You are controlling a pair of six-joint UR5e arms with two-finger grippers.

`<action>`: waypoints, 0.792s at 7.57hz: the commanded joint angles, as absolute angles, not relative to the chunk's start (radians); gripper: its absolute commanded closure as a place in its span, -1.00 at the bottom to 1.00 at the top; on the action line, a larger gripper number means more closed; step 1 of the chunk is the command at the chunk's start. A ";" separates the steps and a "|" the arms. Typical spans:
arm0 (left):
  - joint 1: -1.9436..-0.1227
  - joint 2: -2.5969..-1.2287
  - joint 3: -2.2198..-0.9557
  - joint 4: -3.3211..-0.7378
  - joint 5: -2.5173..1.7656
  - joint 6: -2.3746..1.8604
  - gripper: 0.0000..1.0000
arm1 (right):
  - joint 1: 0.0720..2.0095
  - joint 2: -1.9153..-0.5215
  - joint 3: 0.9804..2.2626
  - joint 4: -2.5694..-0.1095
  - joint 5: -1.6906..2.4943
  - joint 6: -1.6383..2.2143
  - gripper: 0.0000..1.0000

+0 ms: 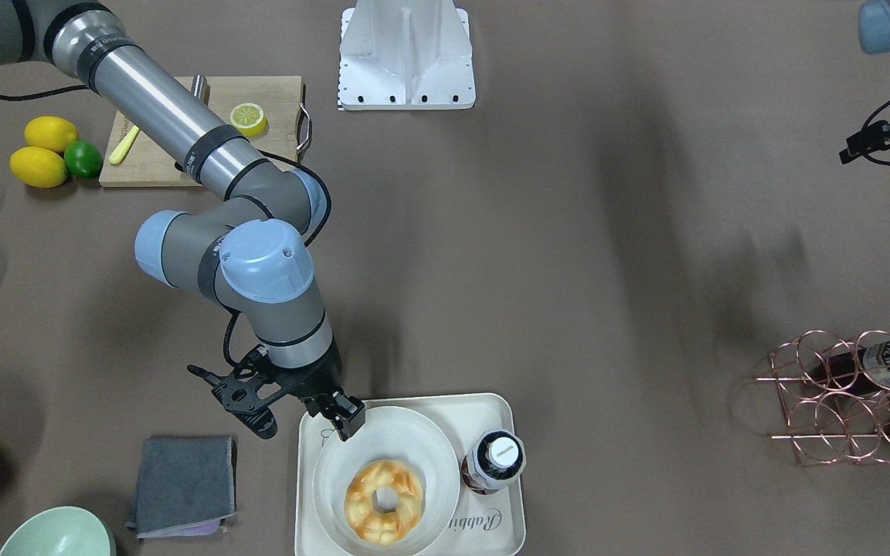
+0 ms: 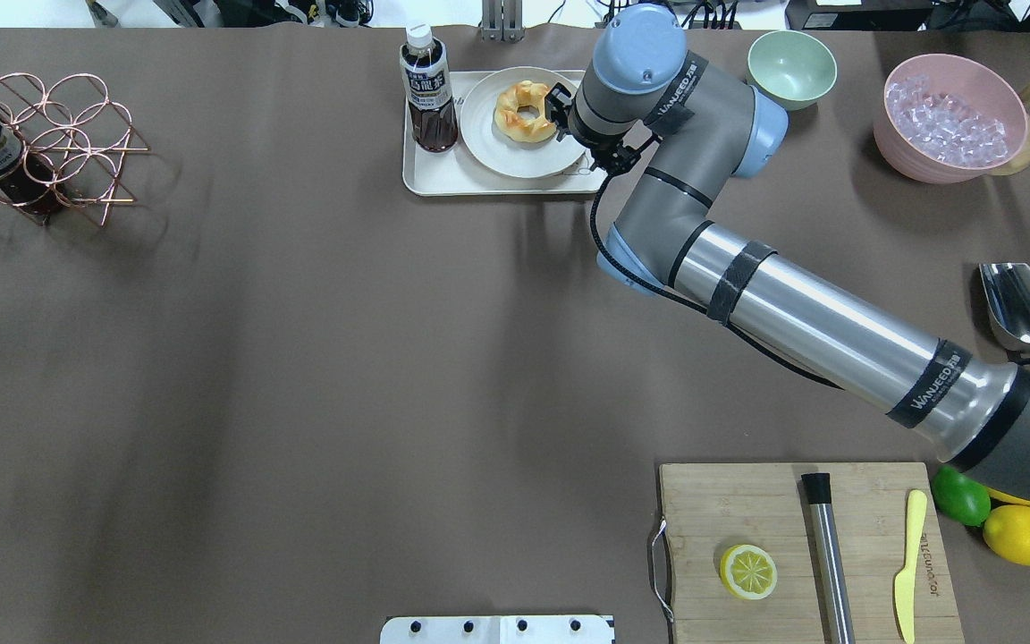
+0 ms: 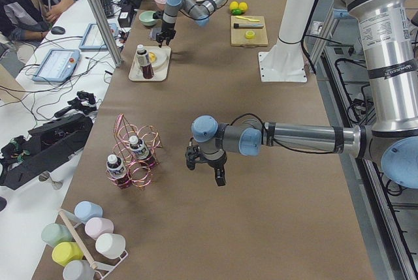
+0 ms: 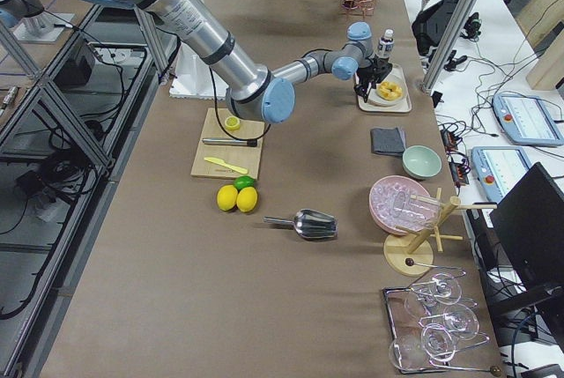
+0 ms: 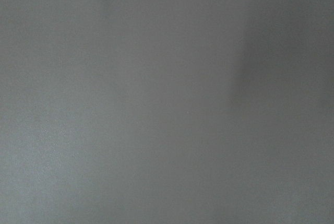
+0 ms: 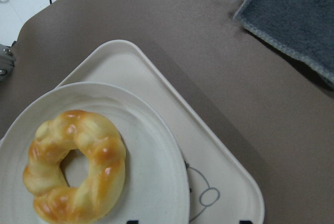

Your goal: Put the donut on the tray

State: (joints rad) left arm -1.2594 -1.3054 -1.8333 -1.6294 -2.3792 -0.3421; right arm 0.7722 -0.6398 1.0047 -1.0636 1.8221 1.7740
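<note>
The donut (image 1: 383,502) is a golden ring with brown glaze. It lies on a round white plate (image 1: 433,448) that stands on the cream tray (image 1: 491,408), which has "Rabbit" script. It also shows in the overhead view (image 2: 524,109) and in the right wrist view (image 6: 78,166). My right gripper (image 1: 343,421) hovers over the plate's rim beside the donut, open and empty. My left gripper (image 3: 204,166) hangs over bare table far from the tray. I cannot tell whether it is open.
A dark drink bottle (image 1: 495,459) stands on the tray next to the plate. A grey cloth (image 1: 182,483), a green bowl (image 2: 790,67) and a pink bowl of ice (image 2: 953,116) lie near the tray. A cutting board (image 2: 801,546) carries a lemon slice (image 2: 747,571).
</note>
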 commanded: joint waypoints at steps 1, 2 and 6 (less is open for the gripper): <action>-1.259 -1.305 -1.833 -1.629 -2.381 -0.342 -0.96 | 0.823 -0.722 1.183 -1.220 1.915 1.622 -1.00; -1.258 -1.305 -1.833 -1.631 -2.381 -0.342 -0.96 | 0.853 -0.768 1.263 -1.291 1.961 1.545 -1.00; -1.252 -1.308 -1.833 -1.628 -2.419 -0.344 -0.96 | 1.014 -1.094 1.648 -1.532 2.095 1.153 -1.00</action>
